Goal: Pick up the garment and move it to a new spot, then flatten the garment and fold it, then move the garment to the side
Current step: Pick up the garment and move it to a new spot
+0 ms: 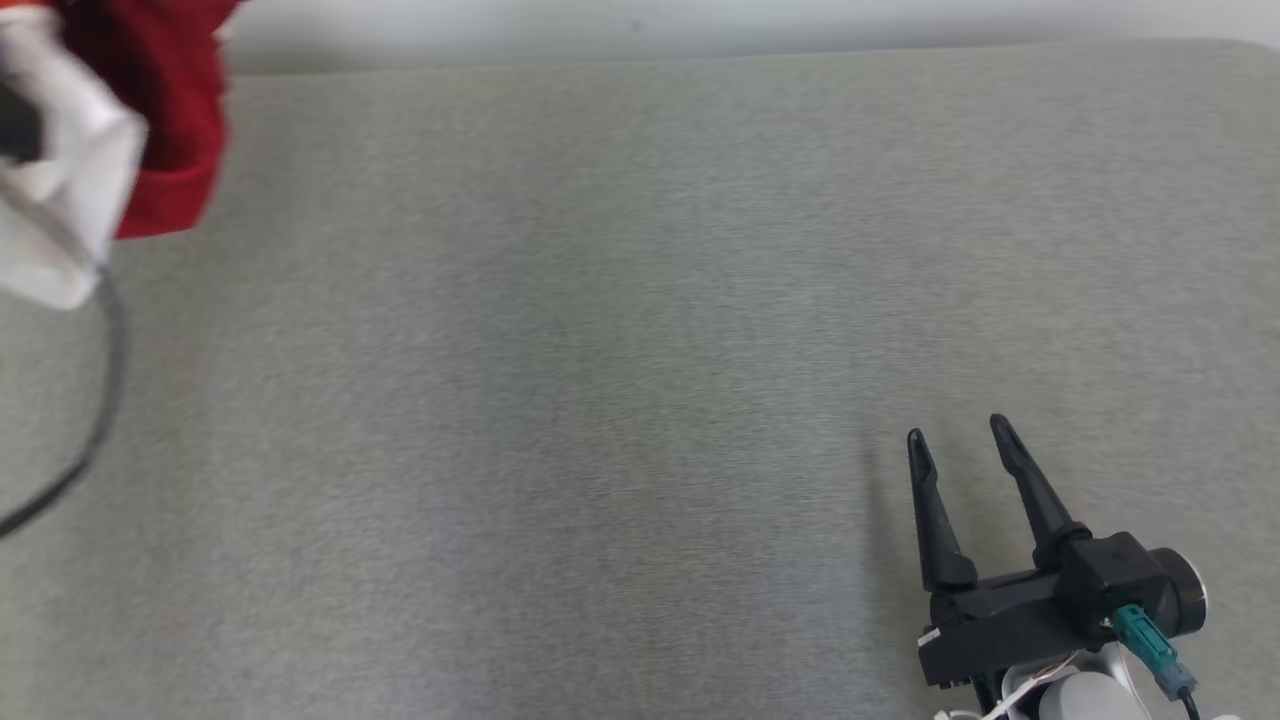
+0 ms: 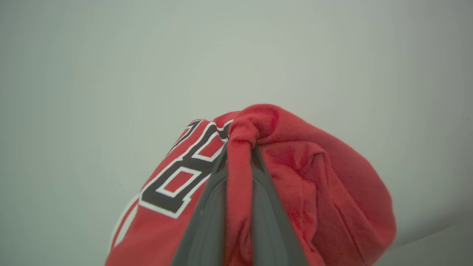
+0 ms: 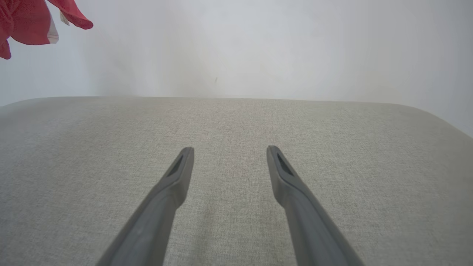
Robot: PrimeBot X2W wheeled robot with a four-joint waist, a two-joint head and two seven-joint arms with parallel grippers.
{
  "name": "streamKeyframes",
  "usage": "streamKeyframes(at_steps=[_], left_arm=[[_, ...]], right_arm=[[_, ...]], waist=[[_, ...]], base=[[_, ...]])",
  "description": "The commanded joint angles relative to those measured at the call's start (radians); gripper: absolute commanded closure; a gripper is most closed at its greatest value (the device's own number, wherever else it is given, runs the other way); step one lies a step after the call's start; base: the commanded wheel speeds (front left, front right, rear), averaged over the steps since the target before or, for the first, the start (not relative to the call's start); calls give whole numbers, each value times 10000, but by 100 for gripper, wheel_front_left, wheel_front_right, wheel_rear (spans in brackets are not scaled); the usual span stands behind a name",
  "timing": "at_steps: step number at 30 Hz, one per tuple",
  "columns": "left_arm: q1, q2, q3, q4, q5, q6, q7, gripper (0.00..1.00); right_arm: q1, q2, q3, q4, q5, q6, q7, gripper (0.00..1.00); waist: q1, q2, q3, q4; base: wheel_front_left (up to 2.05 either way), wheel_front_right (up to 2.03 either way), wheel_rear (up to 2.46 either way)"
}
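Observation:
The garment is red cloth with black-and-white printed numerals. My left gripper is shut on a bunched fold of it, and the cloth drapes over both dark fingers. In the head view the garment hangs at the top left corner beside my pale left forearm, lifted off the surface. A red corner of the garment dangles at the upper left of the right wrist view. My right gripper rests low at the lower right, open, with nothing between its fingers.
A wide grey fabric-covered surface spreads across the head view, with a pale wall behind its far edge. A dark cable loops down from my left arm at the left edge.

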Motion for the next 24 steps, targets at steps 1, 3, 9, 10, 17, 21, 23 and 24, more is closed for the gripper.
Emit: streamKeyframes(at_steps=[1, 3, 9, 10, 17, 21, 23, 24], left_arm=[[-95, -185, -143, -241, -96, -14, 119, 100], [-143, -453, -448, -888, -185, -13, 488, 100], [256, -1584, -1382, -2263, -346, 68, 1183, 100], [456, -2004, -1694, -2508, -371, 147, 1252, 100], [1814, -3054, -2552, -2324, -552, 422, 1151, 100], [3018, -3111, -2925, -1706, -473, 568, 916, 100], [3664, -3166, -3151, -1331, -438, 625, 766, 100], [3953, -3174, -3301, -1067, -391, 628, 751, 100]], right_arm=[[123, -15, 3, 25, 102, 5, -2, 0], [192, -14, 91, 62, 250, 5, -3, 0], [351, -14, 163, 115, 584, 5, -4, 0], [431, -14, 110, 124, 619, 5, -4, 0], [411, -12, 142, 177, 733, 5, -5, 0], [419, -15, 209, 210, 769, 5, -5, 0], [457, -12, 211, 222, 767, 5, -5, 0], [484, -12, 208, 241, 737, 5, -5, 0]], waist=[[2, 1, -333, -521], [2, 1, -419, -847], [2, 1, -497, -1805], [2, 1, -483, -2020], [2, 1, -344, -2579], [2, 1, -308, -2725], [2, 1, -310, -2726], [2, 1, -326, -2700]], base=[[0, 0, 0], [0, 0, 0], [0, 0, 0], [0, 0, 0], [0, 0, 0], [0, 0, 0], [0, 0, 0], [0, 0, 0]])
